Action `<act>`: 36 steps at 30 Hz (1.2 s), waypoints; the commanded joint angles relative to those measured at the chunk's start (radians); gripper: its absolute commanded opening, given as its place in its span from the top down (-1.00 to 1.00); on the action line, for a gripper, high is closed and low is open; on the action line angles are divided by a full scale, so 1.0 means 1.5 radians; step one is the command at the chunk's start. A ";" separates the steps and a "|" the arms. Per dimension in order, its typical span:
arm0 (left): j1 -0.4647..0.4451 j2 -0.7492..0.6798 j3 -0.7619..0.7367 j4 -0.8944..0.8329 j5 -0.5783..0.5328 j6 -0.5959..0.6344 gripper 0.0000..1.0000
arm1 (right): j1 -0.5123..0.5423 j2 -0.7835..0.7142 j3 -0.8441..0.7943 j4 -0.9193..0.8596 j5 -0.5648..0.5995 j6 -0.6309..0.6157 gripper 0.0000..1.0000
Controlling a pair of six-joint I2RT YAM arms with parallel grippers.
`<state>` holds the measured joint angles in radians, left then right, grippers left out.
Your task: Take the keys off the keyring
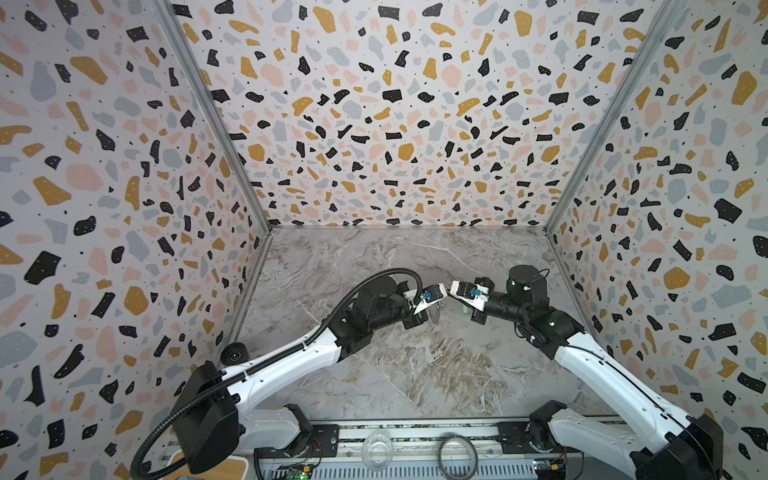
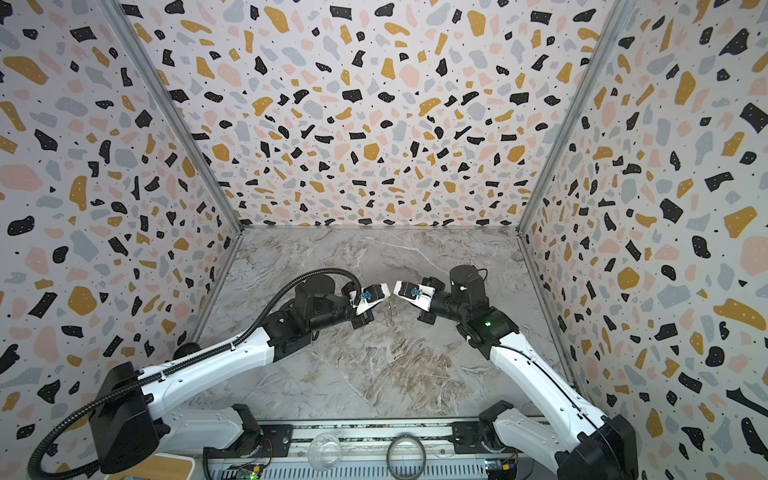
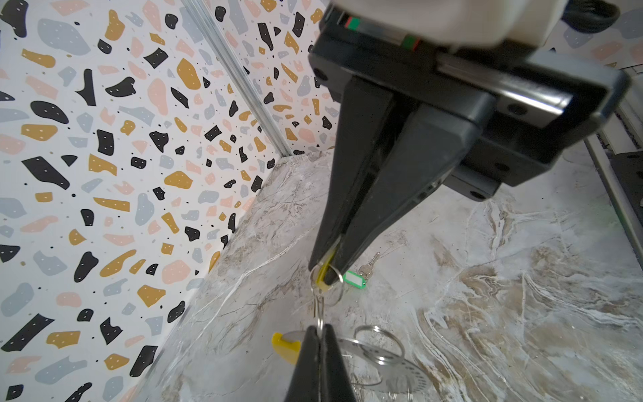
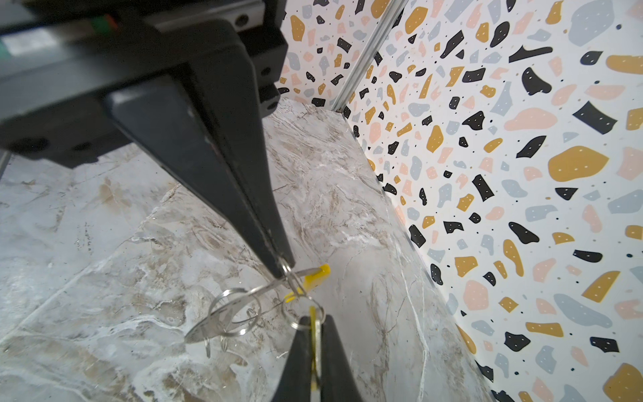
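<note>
Left pincer (image 3: pixel 325 269) grips keyring, right pincer (image 4: pixel 282 269) grips yellow-tagged key — green-tagged key (image 3: pixel 354 279) shows in left wrist view, not right.

The silvery wire keyring (image 4: pixel 208 329), with a yellow sleeve on its rim, is raised over mid-table. The yellow-tagged key (image 3: pixel 322 278) dangles just right of it. The green-tagged key (image 3: pixel 354 280) lies flat on the marble below, slightly right of centre.

In both top views I can barely see the keyring (image 2: pixel 389 308). The right gripper (image 3: pixel 327 266) hides most of the yellow tag (image 3: pixel 323 276).
</note>
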<state>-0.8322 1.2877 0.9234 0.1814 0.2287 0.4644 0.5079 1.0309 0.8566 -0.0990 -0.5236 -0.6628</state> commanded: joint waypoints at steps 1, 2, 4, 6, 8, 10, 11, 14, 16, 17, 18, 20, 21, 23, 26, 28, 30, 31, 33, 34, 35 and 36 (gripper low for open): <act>0.003 0.009 0.025 0.000 0.015 -0.018 1.00 | 0.008 -0.016 0.034 -0.005 0.019 -0.018 1.00; 0.003 0.011 0.027 -0.003 0.017 -0.019 1.00 | 0.009 -0.018 0.035 -0.003 0.022 -0.018 1.00; 0.005 0.016 0.031 -0.012 0.026 -0.023 1.00 | 0.009 -0.022 0.034 0.002 0.030 -0.023 1.00; 0.007 0.022 0.036 -0.017 0.038 -0.031 1.00 | 0.008 -0.024 0.036 0.002 0.036 -0.029 1.00; 0.014 0.026 0.040 -0.020 0.059 -0.041 1.00 | 0.009 -0.027 0.035 0.004 0.044 -0.033 1.00; 0.023 0.031 0.042 -0.019 0.088 -0.055 1.00 | 0.010 -0.031 0.033 0.006 0.046 -0.042 1.00; 0.027 0.034 0.044 -0.019 0.097 -0.059 1.00 | 0.010 -0.034 0.031 0.009 0.046 -0.044 1.00; 0.031 0.042 0.050 -0.026 0.111 -0.067 1.00 | 0.010 -0.044 0.022 0.023 0.040 -0.047 1.00; 0.031 0.049 0.056 -0.035 0.123 -0.066 1.00 | 0.013 -0.044 0.024 0.023 0.032 -0.051 1.00; 0.032 0.054 0.061 -0.042 0.128 -0.064 1.00 | 0.014 -0.043 0.025 0.024 0.030 -0.052 1.00; 0.032 0.059 0.067 -0.050 0.134 -0.064 1.00 | 0.017 -0.043 0.025 0.026 0.031 -0.056 1.00; 0.031 0.070 0.080 -0.069 0.138 -0.063 1.00 | 0.022 -0.042 0.027 0.023 0.037 -0.062 1.00; 0.032 0.074 0.086 -0.076 0.137 -0.063 1.00 | 0.023 -0.040 0.028 0.018 0.040 -0.066 1.00; 0.034 0.074 0.088 -0.077 0.135 -0.064 0.99 | 0.022 -0.037 0.030 0.008 0.049 -0.067 1.00; 0.036 0.060 0.074 -0.051 0.120 -0.068 0.60 | 0.023 -0.026 0.041 -0.019 0.059 -0.069 1.00; 0.035 0.049 0.059 -0.030 0.110 -0.071 0.49 | 0.023 -0.020 0.048 -0.029 0.063 -0.069 1.00; 0.035 0.041 0.050 -0.021 0.097 -0.071 0.38 | 0.024 -0.017 0.051 -0.034 0.063 -0.070 1.00; 0.035 0.039 0.047 -0.020 0.093 -0.069 0.35 | 0.024 -0.015 0.053 -0.034 0.066 -0.070 1.00; 0.036 0.029 0.038 -0.011 0.080 -0.067 0.30 | 0.023 -0.009 0.059 -0.048 0.068 -0.075 1.00; 0.035 0.022 0.031 -0.002 0.071 -0.066 0.29 | 0.024 -0.005 0.064 -0.054 0.068 -0.075 1.00; 0.034 0.012 0.020 0.014 0.062 -0.063 0.28 | 0.024 0.000 0.070 -0.064 0.069 -0.075 1.00; 0.033 -0.002 0.005 0.035 0.055 -0.060 0.28 | 0.024 0.006 0.077 -0.074 0.067 -0.076 1.00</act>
<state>-0.7811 1.3361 0.9684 0.1333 0.3534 0.3702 0.5388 1.0279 0.9127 -0.1684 -0.4271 -0.7692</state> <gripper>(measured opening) 0.360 0.074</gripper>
